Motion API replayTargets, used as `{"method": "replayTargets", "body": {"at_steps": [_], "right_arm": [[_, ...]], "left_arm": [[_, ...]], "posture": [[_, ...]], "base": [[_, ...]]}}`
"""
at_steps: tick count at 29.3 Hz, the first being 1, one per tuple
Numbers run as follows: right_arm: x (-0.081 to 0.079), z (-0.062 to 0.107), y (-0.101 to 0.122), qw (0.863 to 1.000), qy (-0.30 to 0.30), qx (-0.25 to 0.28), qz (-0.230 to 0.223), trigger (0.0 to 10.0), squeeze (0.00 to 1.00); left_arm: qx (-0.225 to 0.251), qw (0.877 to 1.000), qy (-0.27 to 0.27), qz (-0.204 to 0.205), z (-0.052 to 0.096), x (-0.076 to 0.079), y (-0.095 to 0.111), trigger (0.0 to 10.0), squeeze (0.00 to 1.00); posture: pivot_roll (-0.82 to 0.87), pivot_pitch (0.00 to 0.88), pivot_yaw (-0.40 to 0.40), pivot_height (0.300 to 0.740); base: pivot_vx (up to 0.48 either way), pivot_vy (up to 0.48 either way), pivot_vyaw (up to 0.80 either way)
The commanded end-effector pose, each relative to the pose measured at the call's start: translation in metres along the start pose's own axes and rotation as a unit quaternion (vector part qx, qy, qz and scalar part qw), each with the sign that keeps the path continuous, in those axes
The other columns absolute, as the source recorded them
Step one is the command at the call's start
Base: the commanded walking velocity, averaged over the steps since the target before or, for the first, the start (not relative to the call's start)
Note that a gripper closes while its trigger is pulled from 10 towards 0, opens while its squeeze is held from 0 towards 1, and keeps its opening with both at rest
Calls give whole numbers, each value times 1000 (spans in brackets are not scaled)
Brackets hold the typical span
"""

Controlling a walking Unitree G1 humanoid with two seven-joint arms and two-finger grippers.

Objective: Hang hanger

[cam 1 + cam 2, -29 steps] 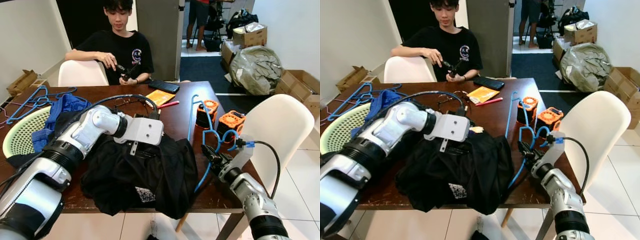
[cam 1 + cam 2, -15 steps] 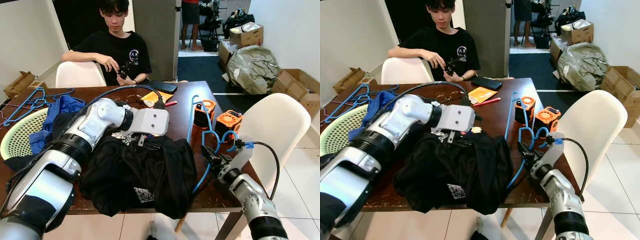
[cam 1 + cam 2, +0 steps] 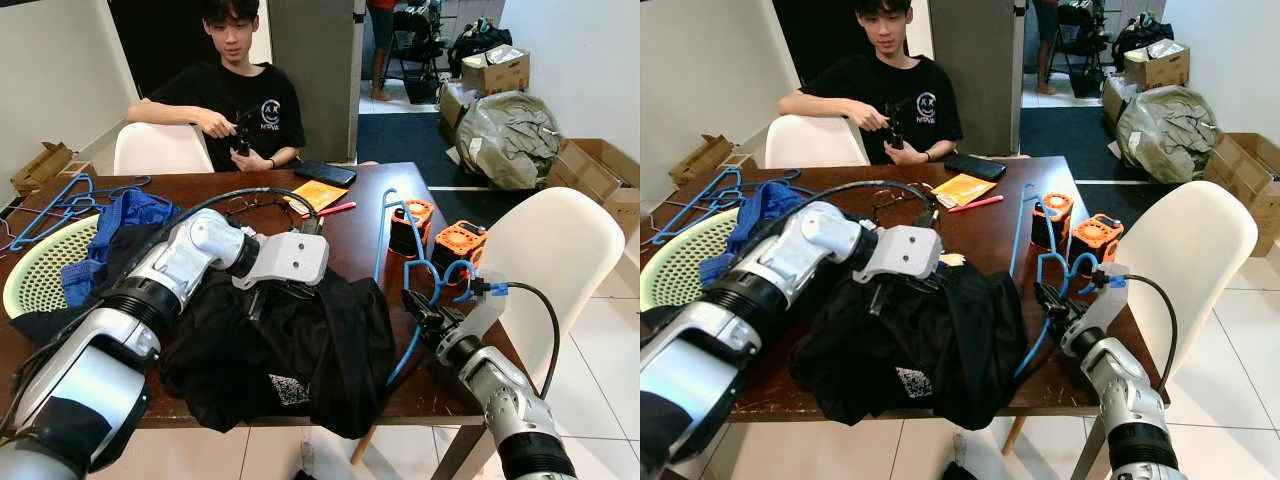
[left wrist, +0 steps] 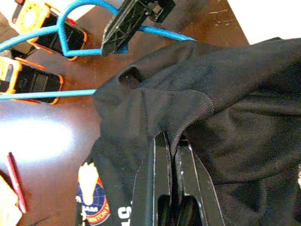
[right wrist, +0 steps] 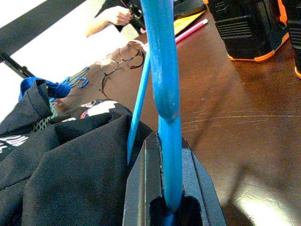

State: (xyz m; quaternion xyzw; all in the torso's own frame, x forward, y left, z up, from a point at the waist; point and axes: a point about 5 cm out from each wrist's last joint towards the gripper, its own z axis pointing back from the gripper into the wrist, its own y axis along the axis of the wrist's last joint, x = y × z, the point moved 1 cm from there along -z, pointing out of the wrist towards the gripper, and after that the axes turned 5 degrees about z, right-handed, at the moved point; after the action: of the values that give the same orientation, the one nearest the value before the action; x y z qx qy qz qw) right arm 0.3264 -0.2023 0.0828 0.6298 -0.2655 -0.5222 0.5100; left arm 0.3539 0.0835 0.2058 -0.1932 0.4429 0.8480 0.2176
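Note:
A black shirt (image 3: 300, 350) lies bunched on the brown table (image 3: 355, 235), near its front edge. My left gripper (image 4: 171, 140) is pressed down into the shirt's upper folds (image 3: 262, 297), its two fingers shut on a ridge of the black cloth. A blue plastic hanger (image 3: 384, 245) stands tilted to the right of the shirt, hook pointing right, its lower bar running under the cloth's edge. My right gripper (image 3: 416, 309) is shut on the hanger near its hook, seen close up as a blue bar (image 5: 165, 94) clamped between the fingers (image 5: 141, 197).
A person sits at the table's far side, handling a small black device. Two orange-and-black packs (image 3: 440, 235) stand behind the hanger. A green basket (image 3: 28, 282) with blue cloth and more blue hangers (image 3: 60, 200) sits far left. A white chair (image 3: 560, 250) is at the right.
My left arm has come down and slightly left, pushing its gripper back into the shirt after being raised half a second ago. The right gripper and hanger have stayed put.

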Motion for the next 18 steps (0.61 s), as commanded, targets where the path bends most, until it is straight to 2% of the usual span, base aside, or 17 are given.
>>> {"method": "replayTargets", "body": {"at_steps": [1,3,10,12,14,15,17,18], "right_arm": [[3,5,-12,1000,-12,-28,1,10000,0],[3,4,-12,1000,-12,-28,1,10000,0],[3,3,-12,1000,-12,-28,0,10000,0],[3,3,-12,1000,-12,-28,-1,10000,0],[3,3,-12,1000,-12,-28,-1,10000,0],[3,3,-12,1000,-12,-28,-2,10000,0],[3,3,-12,1000,-12,-28,-3,10000,0],[3,3,-12,1000,-12,-28,-3,10000,0]], "left_arm": [[-3,1000,3,7,0,1,-3,0,0],[-5,999,36,5,8,-8,-3,0,0],[-7,997,77,8,21,-17,-5,0,0],[25,989,142,13,45,-36,6,0,0],[25,989,142,13,45,-36,6,0,0],[59,980,192,13,63,-51,19,0,0],[119,951,284,5,99,-76,45,0,0],[119,951,284,5,99,-76,45,0,0]], "posture": [[-60,0,56,740],[-60,0,56,740],[-55,0,53,740],[-52,0,50,740],[-52,0,50,740],[-52,0,50,740],[-50,0,48,740],[-50,0,48,740]], "base": [[0,0,0],[0,0,0],[0,0,0],[0,0,0],[0,0,0],[0,0,0],[0,0,0],[0,0,0]]}}
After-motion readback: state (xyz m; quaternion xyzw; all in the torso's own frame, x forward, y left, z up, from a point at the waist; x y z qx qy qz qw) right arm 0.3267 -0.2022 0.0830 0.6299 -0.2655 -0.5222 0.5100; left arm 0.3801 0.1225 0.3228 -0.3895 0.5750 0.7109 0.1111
